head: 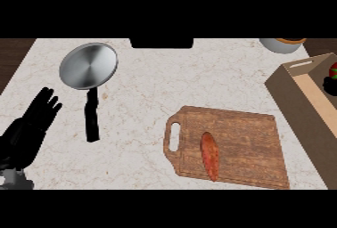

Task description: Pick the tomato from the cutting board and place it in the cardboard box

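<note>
While the tomato (334, 70) shows red inside the box (309, 95), the left hand (30, 127) rests open-fingered on the marble counter (151, 84).

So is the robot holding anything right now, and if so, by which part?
Only partly answerable. The left hand rests open and holds nothing. Inside the box, something red shows beside a dark shape at the picture's edge; whether that is the right hand holding it cannot be told.

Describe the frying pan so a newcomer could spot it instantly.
Start at the pale marble counter and look to its far left corner, well clear of the wooden cutting board. The frying pan lies there, its black handle pointing toward the robot. It is a shiny round metal thing on the counter.
</note>
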